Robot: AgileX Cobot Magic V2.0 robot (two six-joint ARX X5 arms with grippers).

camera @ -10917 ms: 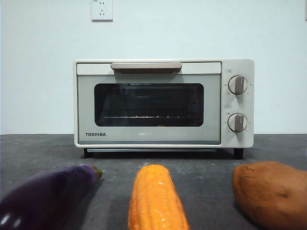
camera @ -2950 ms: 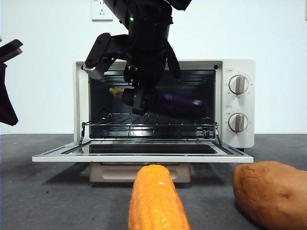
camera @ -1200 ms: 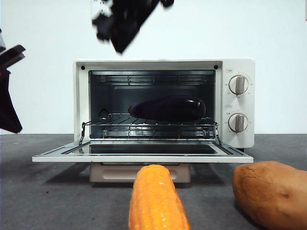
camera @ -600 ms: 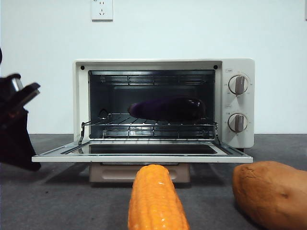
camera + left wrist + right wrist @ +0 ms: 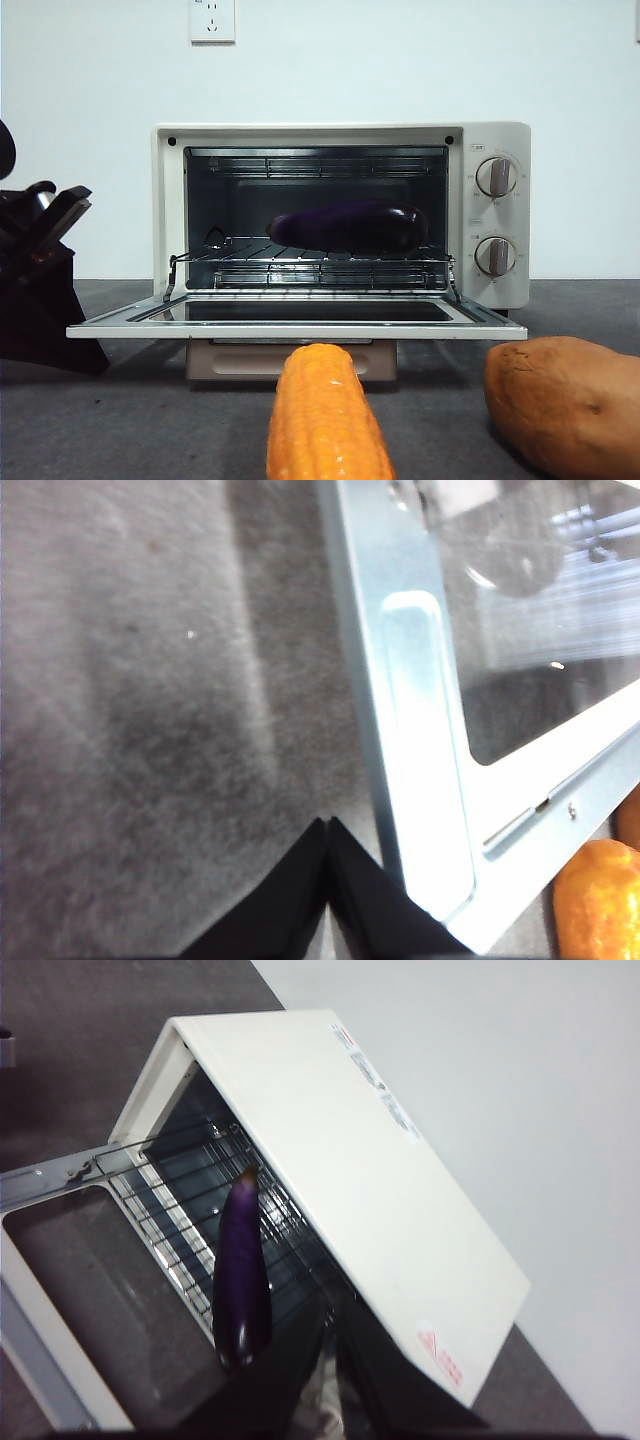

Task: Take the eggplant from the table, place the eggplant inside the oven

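Note:
The dark-purple eggplant [image 5: 345, 227] lies lengthwise on the wire rack [image 5: 310, 268] inside the cream TOSHIBA oven [image 5: 495, 215]. The oven's door [image 5: 300, 328] hangs open and flat. In the right wrist view the eggplant [image 5: 242, 1270] rests on the rack with its stem pointing away from my right gripper [image 5: 332, 1305]. That gripper is shut, empty and high above the oven [image 5: 330, 1150]. My left gripper [image 5: 328, 825] is shut and empty, low over the table beside the door's [image 5: 420, 730] left edge. It shows as a dark shape [image 5: 50, 215] at the left of the front view.
An orange-yellow corn cob [image 5: 325, 420] lies on the dark grey table [image 5: 150, 420] in front of the door, and also shows in the left wrist view [image 5: 600, 900]. A lumpy sweet potato [image 5: 565, 400] sits at front right. A wall socket [image 5: 212, 20] is above the oven.
The right gripper has let go of the eggplant on the rack and risen out of the front view. The left arm has dropped and edged rightward toward the door's left edge.

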